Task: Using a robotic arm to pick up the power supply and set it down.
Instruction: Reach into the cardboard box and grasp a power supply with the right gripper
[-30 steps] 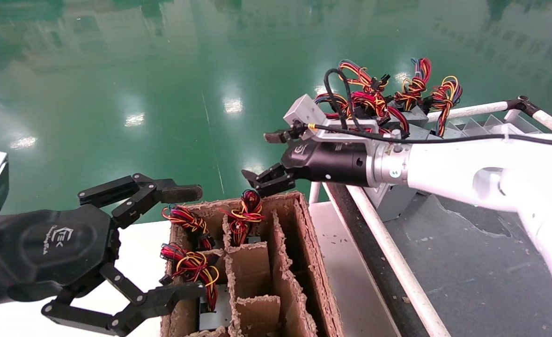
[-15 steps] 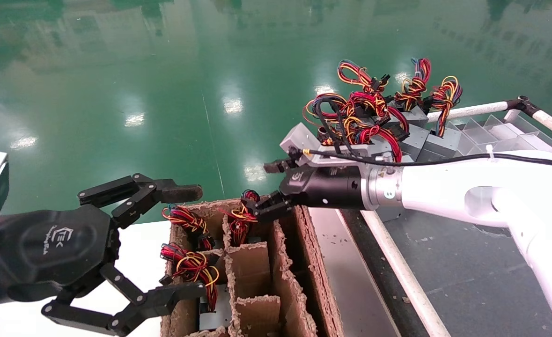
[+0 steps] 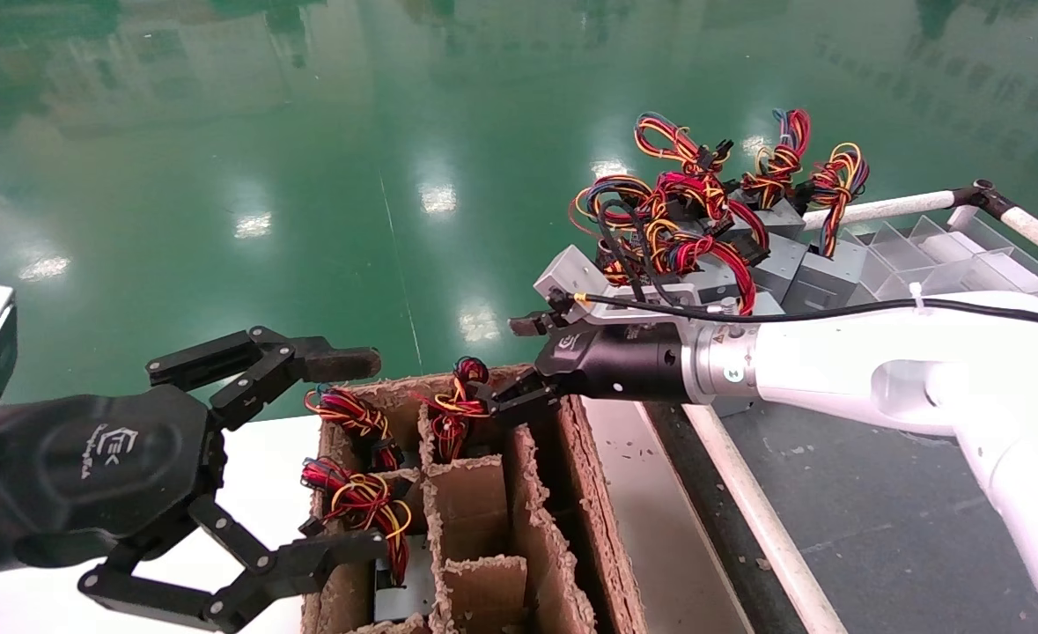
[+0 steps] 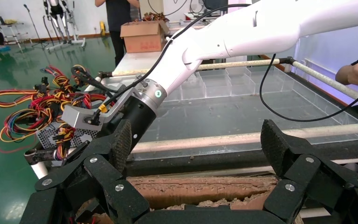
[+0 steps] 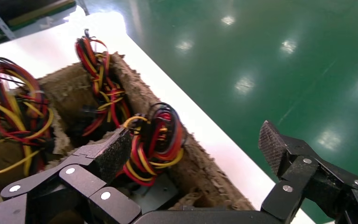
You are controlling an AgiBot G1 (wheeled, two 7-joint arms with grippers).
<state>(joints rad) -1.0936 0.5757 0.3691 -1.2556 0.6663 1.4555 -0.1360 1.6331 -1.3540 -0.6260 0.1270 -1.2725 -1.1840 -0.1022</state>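
Item one: we record the right claw [image 3: 523, 363] of the white tubular robotic arm [image 3: 844, 374], black and jointed, spread wide and holding nothing. It hangs at the far rim of the frayed brown cardboard divider box [image 3: 585, 493], one finger [image 3: 510, 403] dipped just beside a wire loop, the other [image 3: 529, 324] raised over the green floor [image 3: 307, 176].

Item two: the grey sheet-metal power supply [image 3: 459, 409] with its red, yellow and black wire bundle stands in the far middle cell of that box, at 9 o'clock from the lowered finger; in the right wrist view its loop [image 5: 156, 142] lies against the near finger pad.

Item three: at 1 o'clock from the claw, a heap of like grey units [image 3: 703, 229] lies piled.

Item four: the left claw [image 3: 246, 480], black, gapes empty over the white worktop [image 3: 268, 458] beside the box.
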